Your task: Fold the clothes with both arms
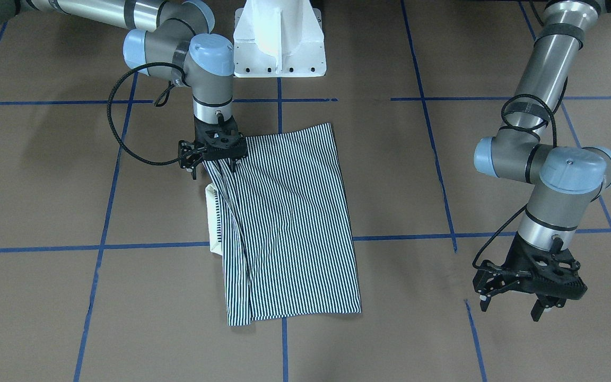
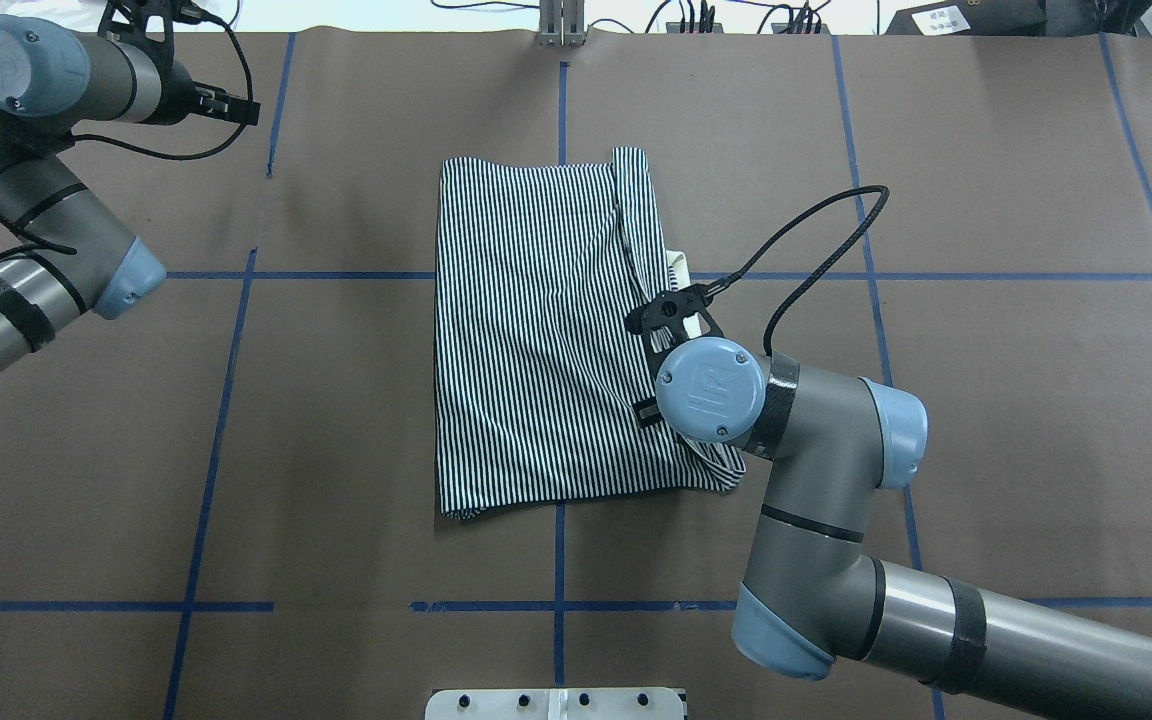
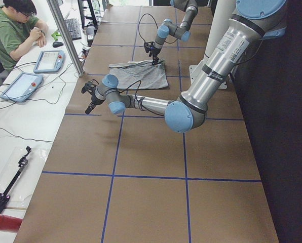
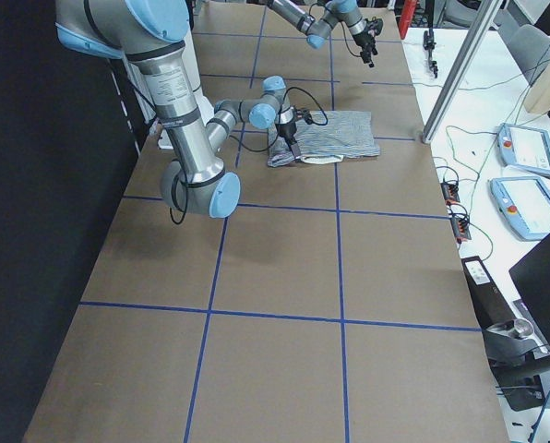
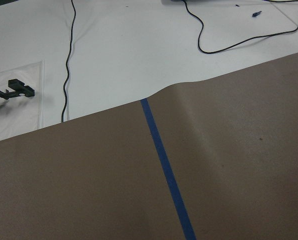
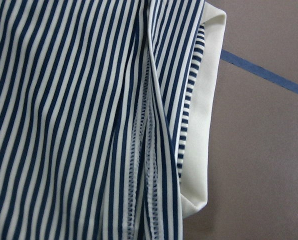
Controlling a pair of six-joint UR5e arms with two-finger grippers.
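Polo shirt [image 1: 295,212] lies mid-table [image 1: 72,185], already folded into a long striped rectangle. Its cream collar [image 1: 212,217] pokes out along the edge on the robot's right.

Right gripper [image 1: 214,170] is down at that edge, at the corner nearest the robot base. Its fingers look spread, straddling the raised fold ridge. You can't confirm a pinch: the right wrist view shows only stripes and collar, no fingertips.

Left gripper [image 1: 511,309] hangs well off the shirt over bare table, spread wide, holding nothing.

Judged step: mid-fold, setting up a grasp for the next crease, probably halving the length. Next you need to close the right gripper on that corner. Bring the left gripper in to the matching corner on its side and lift both evenly. Tuck the collar in, or it stays exposed.
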